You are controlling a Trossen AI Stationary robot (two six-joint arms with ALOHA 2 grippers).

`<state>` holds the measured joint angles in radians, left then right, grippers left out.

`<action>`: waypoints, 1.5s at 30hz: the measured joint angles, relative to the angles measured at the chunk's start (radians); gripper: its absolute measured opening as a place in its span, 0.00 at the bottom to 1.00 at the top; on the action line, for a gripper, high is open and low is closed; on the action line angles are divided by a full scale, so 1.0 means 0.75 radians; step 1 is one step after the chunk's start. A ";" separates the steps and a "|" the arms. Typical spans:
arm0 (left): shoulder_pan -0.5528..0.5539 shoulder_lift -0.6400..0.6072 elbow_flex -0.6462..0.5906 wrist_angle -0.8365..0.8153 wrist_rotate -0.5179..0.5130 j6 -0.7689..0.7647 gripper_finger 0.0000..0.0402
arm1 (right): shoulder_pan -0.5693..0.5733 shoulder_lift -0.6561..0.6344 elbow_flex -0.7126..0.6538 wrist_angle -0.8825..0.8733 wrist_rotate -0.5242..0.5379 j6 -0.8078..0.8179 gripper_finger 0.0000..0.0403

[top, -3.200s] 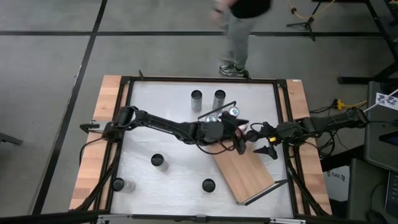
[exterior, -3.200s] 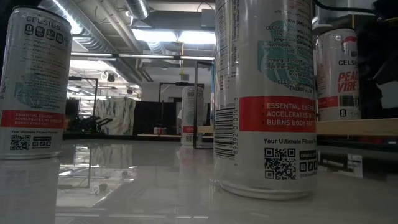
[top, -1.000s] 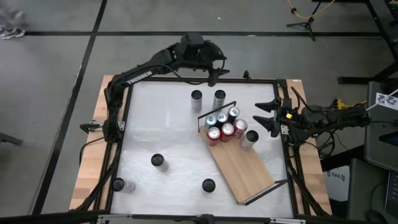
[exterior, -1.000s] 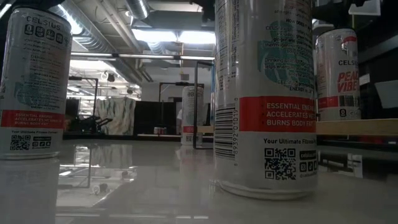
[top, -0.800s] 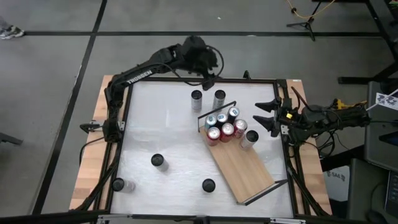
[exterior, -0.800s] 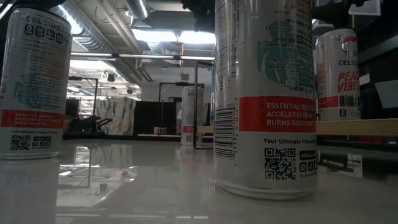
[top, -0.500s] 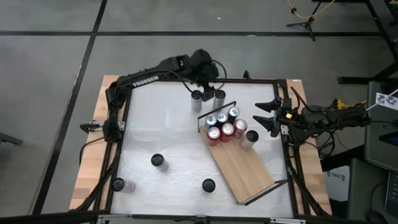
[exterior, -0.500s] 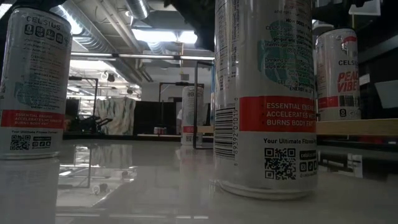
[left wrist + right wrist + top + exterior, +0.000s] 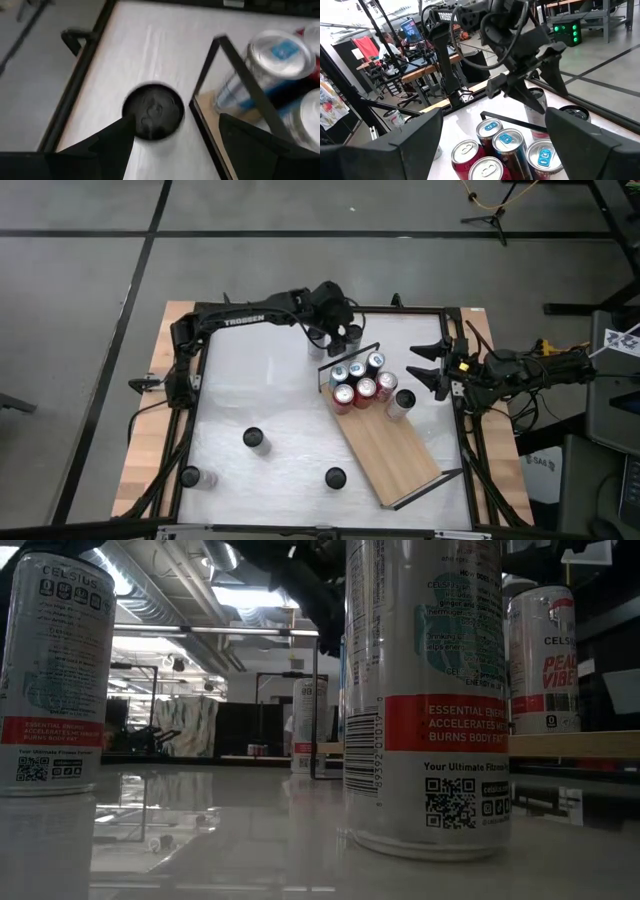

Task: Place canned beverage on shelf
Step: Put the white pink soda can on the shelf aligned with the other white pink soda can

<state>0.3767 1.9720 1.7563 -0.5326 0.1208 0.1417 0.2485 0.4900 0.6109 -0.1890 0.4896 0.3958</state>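
Observation:
The shelf point(image 9: 400, 452), a light-wood board with black wire rails point(image 9: 235, 65), lies slanted on the table's right half. Several cans point(image 9: 360, 380) stand on its far end. A dark-topped can point(image 9: 153, 111) stands on the tabletop just beyond the far rail point(image 9: 352, 337), with a second can point(image 9: 317, 338) beside it. My left gripper point(image 9: 343, 330) hangs open above the dark-topped can, one finger to each side of it in the left wrist view point(image 9: 175, 122). My right gripper point(image 9: 437, 370) waits open and level at the table's right edge.
Loose cans stand on the near half of the table point(image 9: 253, 438), point(image 9: 190, 476), point(image 9: 335, 477); two of them loom large in the low view point(image 9: 425, 690). A black frame point(image 9: 205, 310) runs round the tabletop. The shelf's near half point(image 9: 410, 465) is bare board.
My left gripper has come down from over the shelf toward the two cans by the shelf's far rail, shifting toward the far edge as the arm folded lower. Its fingers have stayed open. Cans and shelf have not moved.

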 joint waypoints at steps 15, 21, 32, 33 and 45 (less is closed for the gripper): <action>-0.001 -0.002 -0.113 0.211 -0.080 -0.044 0.69 | 0.000 0.061 -0.001 -0.001 -0.003 0.000 0.85; -0.001 -0.001 -0.178 0.238 -0.083 -0.050 0.69 | 0.000 0.101 -0.001 0.003 -0.004 0.000 0.85; -0.005 -0.001 -0.243 0.359 -0.108 -0.080 0.69 | 0.000 0.114 -0.001 0.005 -0.015 0.000 0.85; -0.006 -0.001 -0.243 0.364 -0.107 -0.081 0.69 | 0.000 0.113 -0.001 0.006 -0.015 0.000 0.85; -0.014 0.067 -0.240 0.447 -0.119 -0.082 0.69 | 0.000 0.113 -0.001 0.006 -0.015 -0.001 0.85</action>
<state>0.3662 2.0222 1.5761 -0.1971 0.0319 0.0805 0.2485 0.5747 0.6106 -0.1844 0.4786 0.3954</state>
